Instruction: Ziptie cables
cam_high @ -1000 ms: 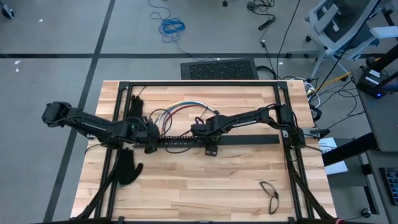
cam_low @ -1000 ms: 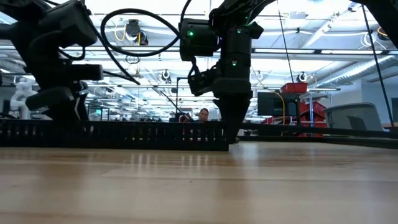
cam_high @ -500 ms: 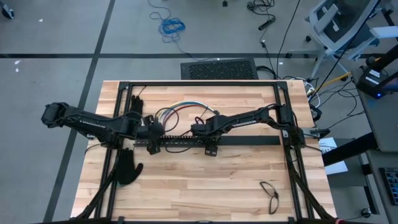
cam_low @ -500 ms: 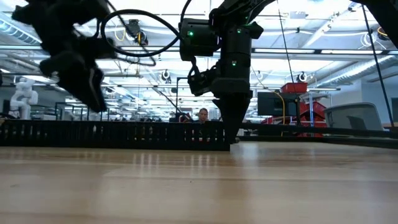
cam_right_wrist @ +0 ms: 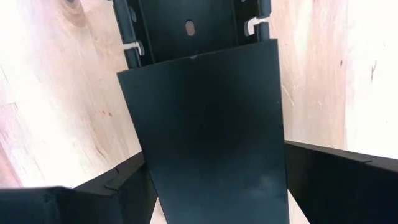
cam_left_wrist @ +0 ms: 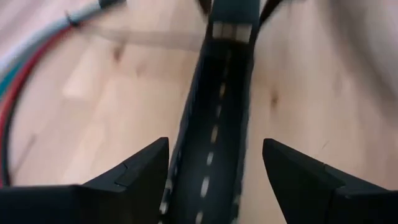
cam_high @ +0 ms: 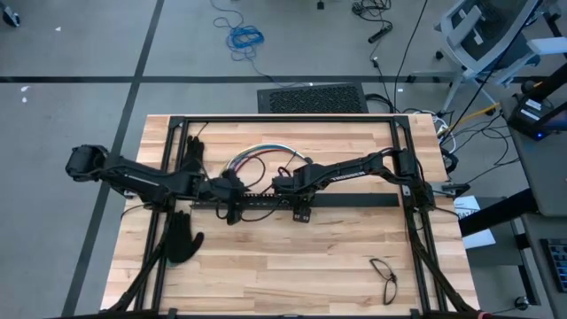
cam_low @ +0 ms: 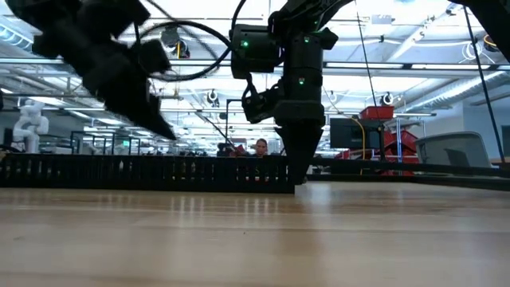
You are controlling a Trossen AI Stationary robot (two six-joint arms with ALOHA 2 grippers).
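- I see the biggest risk at the long black slotted bar [cam_high: 266, 200] that lies across the middle of the table [cam_high: 337, 275]. My right gripper [cam_right_wrist: 211, 180] is clamped on the right end of it; the right wrist view shows the bar filling the space between both fingers. If this grip twists or lifts, the bar can swing and sweep the cables away.
- My left gripper [cam_left_wrist: 214, 180] hovers over the left part of the same bar, with the jaws apart, one on each side, and nothing held. If it comes down crooked, a finger could hit the top of the bar and not pass beside it.
- The cables [cam_high: 257, 159] lie in a loose loop just beyond the bar, on the far side, between the two arms. Coloured strands also show beside the bar in the left wrist view [cam_left_wrist: 18, 81]. A closing finger could pinch one wire only, or drag the whole loop.
- I cannot find a ziptie in any view, so a blind reach for one would probably fail.
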